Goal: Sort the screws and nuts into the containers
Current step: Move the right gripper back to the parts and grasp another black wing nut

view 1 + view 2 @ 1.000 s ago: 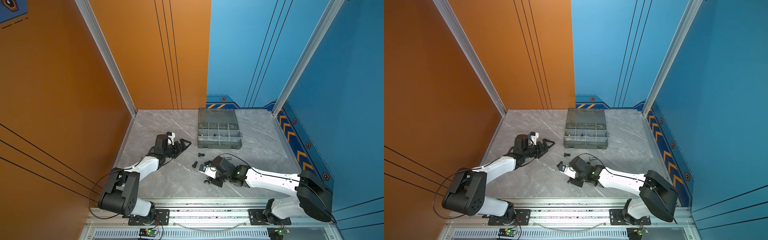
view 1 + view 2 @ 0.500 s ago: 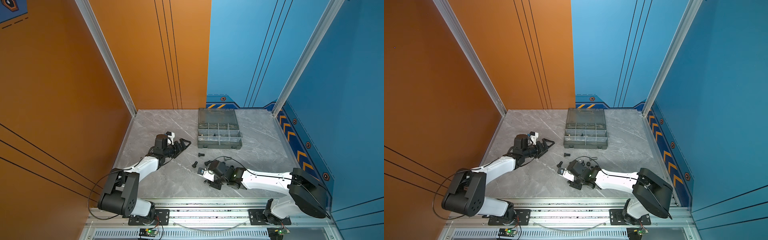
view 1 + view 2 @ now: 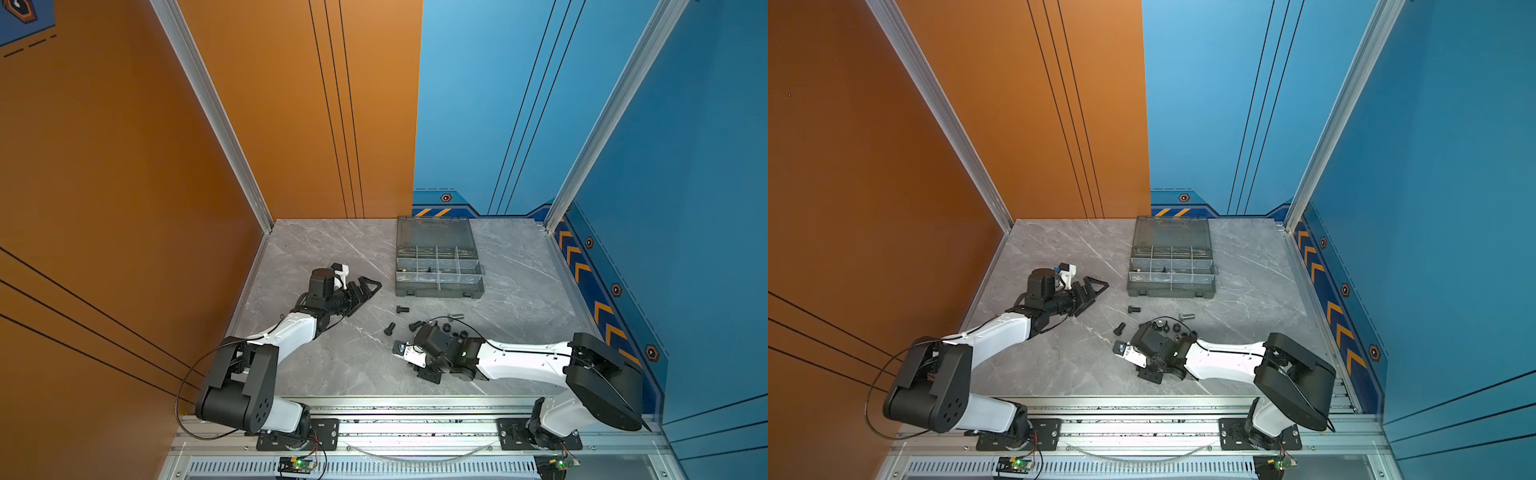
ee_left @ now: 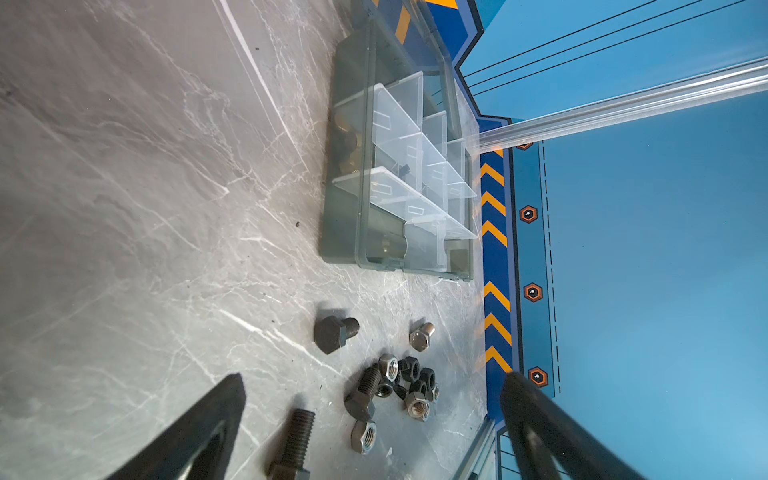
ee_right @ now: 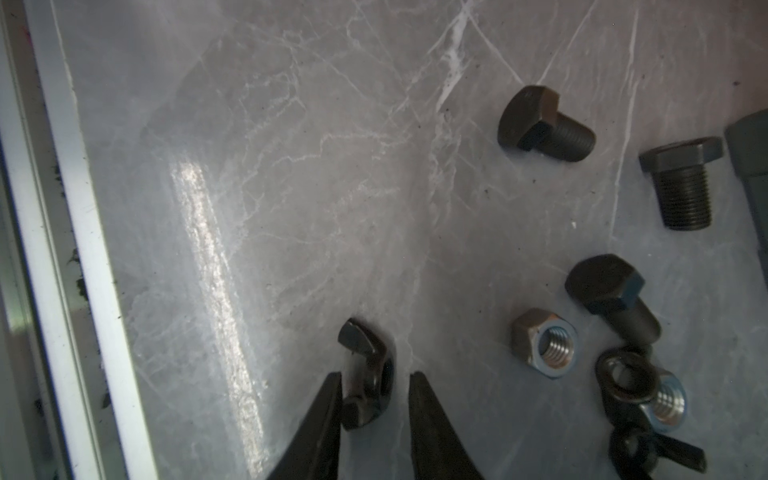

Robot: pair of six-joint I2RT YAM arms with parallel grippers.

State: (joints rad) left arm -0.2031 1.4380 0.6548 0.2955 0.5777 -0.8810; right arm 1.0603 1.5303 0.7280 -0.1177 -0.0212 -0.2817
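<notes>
Grey marble-look tabletop (image 3: pixel 332 365) between orange and blue walls, smoky-grey translucent plastic organizer case (image 3: pixel 436 289) open at the far middle. Close to the front edge, on the near side of the loose pile of bolts and nuts (image 3: pixel 455 330): a small black metal wing nut (image 5: pixel 365 361), bracketed by the right gripper (image 5: pixel 376 376), one finger touching, the other just short, not yet clamped. Left gripper (image 3: pixel 368 287) spread wide and empty. Best to centre, squeeze across the hub rather than a wing, then lift straight. Wing-to-wing axis lying along the fingers, one wing poking past the tips, bore facing a finger
</notes>
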